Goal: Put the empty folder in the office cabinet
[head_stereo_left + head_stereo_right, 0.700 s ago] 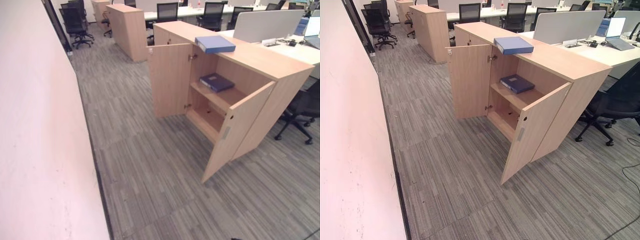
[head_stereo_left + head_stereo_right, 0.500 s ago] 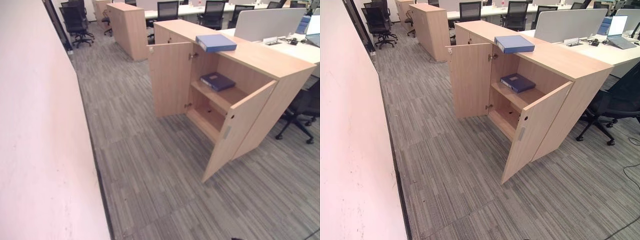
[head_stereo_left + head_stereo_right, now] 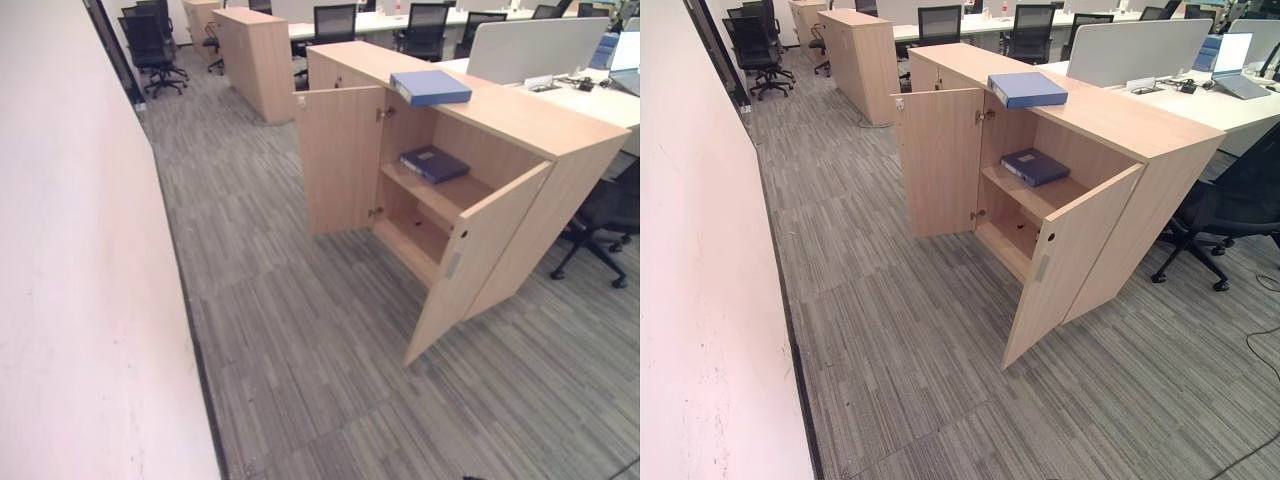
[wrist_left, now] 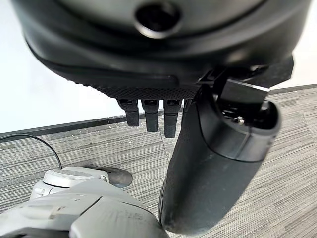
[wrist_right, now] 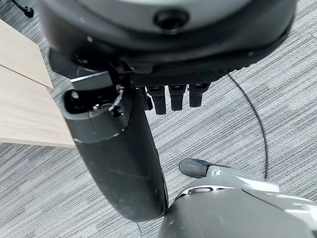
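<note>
Cabinet (image 3: 520, 150) doors stand open for loading; blue folder (image 3: 430, 87) waits on top (both hands (image 4: 148, 111) (image 5: 168, 96) relaxed, holding nothing).

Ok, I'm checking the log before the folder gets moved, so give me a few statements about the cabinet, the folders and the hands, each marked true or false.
1. Both doors of the office cabinet stand open. True.
2. The light blue folder lies on the floor. False: it lies on the cabinet's top, near the front edge.
3. A dark blue folder lies on the upper shelf inside the cabinet. True.
4. The left hand holds a folder. False: its fingers hang relaxed over the carpet and hold nothing.
5. The right hand holds nothing. True.
6. The cabinet's bottom compartment is packed with folders. False: no folders are visible there.
</note>
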Controlling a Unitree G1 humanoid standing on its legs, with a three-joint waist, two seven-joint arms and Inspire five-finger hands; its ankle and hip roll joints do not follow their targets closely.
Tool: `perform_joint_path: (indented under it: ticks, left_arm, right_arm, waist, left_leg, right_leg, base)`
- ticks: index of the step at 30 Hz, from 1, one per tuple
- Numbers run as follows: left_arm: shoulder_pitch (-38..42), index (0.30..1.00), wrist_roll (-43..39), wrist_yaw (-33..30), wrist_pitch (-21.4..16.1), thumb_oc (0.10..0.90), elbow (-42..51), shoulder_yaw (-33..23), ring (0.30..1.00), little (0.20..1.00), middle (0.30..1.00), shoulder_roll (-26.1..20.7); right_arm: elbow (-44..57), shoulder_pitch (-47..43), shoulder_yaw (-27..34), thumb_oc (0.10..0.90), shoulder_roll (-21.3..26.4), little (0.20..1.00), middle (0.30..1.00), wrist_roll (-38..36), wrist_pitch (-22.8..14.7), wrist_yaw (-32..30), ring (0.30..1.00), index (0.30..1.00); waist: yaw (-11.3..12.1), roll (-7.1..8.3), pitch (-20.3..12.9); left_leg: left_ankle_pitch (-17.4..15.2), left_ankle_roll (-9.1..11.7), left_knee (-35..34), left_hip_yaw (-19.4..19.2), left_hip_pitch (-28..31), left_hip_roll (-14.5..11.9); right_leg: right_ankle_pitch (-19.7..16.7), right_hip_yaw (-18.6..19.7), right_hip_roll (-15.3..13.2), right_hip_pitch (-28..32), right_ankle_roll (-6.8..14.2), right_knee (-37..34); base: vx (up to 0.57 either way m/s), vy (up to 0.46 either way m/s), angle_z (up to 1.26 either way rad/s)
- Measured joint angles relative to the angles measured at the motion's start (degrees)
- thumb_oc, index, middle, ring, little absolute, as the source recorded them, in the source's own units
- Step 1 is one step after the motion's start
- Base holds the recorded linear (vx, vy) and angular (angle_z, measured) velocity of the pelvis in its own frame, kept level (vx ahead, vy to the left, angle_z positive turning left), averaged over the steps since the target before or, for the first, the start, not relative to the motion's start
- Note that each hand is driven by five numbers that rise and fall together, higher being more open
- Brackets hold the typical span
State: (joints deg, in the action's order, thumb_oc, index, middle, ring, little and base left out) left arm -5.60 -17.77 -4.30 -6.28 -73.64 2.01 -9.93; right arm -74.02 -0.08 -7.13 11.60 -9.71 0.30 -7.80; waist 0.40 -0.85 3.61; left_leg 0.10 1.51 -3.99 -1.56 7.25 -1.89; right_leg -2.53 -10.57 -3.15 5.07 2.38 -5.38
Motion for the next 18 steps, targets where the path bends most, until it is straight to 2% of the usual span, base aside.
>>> perform_joint_path:
  ticks: [18]
  left_arm:
    - [0.19, 0.900, -0.02, 1.27, 1.13, 0.800, -0.22, 0.00, 0.900, 0.900, 0.900, -0.09]
  right_arm:
    - [-0.02, -0.36, -0.07, 0.800, 0.14, 0.900, 0.900, 0.25, 0.27, 0.49, 0.900, 0.900]
  waist:
    - [-0.06, -0.17, -0.06]
  left_leg:
    - [0.01, 0.00, -0.42, -0.80, 0.91, -0.02]
  right_leg:
    - [0.01, 0.49, 0.02, 0.29, 0.00, 0.00]
  base:
    - [0.00, 0.000, -0.01]
